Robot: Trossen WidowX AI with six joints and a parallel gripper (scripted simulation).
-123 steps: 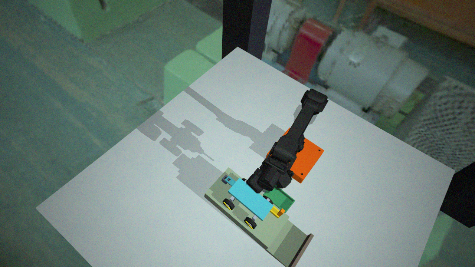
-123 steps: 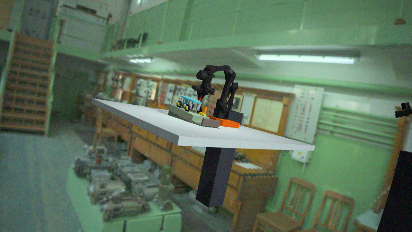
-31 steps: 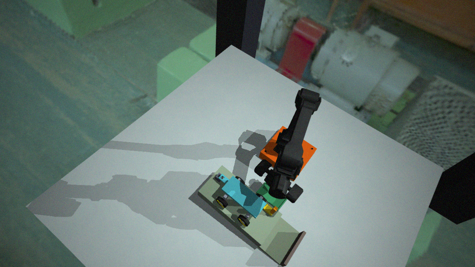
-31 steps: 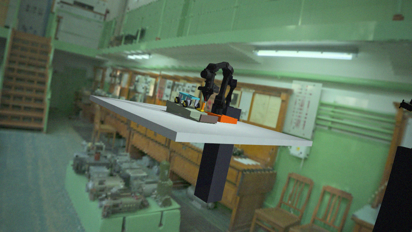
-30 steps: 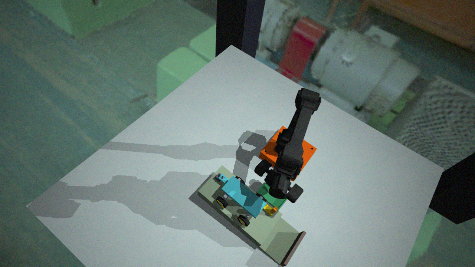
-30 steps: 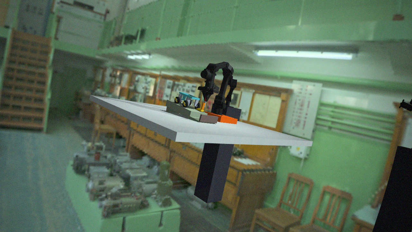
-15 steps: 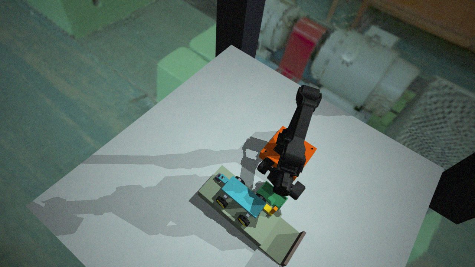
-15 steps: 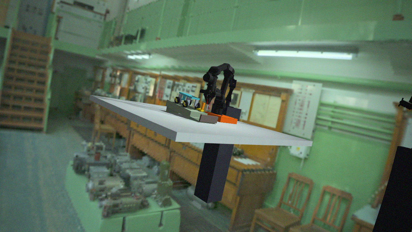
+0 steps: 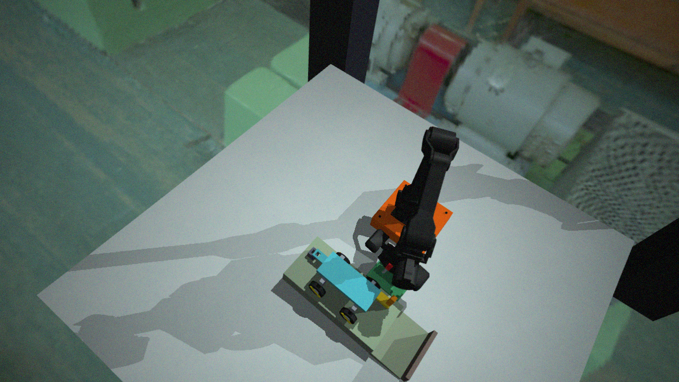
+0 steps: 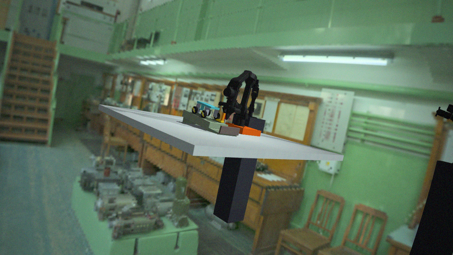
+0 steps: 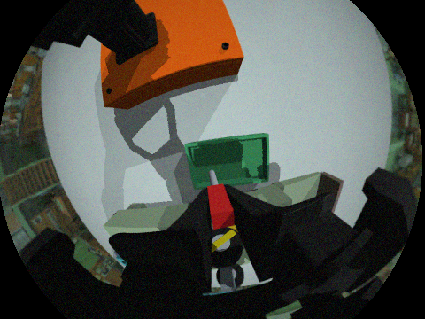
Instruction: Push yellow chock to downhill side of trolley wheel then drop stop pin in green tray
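My gripper (image 11: 215,190) is shut on the red-headed stop pin (image 9: 389,267) (image 11: 220,208), whose grey shank points towards the green tray (image 9: 398,290) (image 11: 268,152). The pin is held above the tray's near side; its height is hard to judge. The cyan trolley (image 9: 348,282) (image 10: 207,105) stands on the pale green ramp (image 9: 411,322) (image 10: 200,121), clear of the fingers. The yellow chock (image 9: 383,298) (image 10: 220,120), with its orange handle, sits at the downhill side of the robot-side lower wheel. Contact there is hard to confirm. The tray is hidden in the exterior view.
The orange base plate (image 9: 443,219) (image 10: 253,130) (image 11: 195,40) is beside the tray. A grey bracket (image 9: 312,253) is at the trolley's uphill end. A brown end board (image 9: 420,356) (image 10: 229,130) closes the ramp's downhill end.
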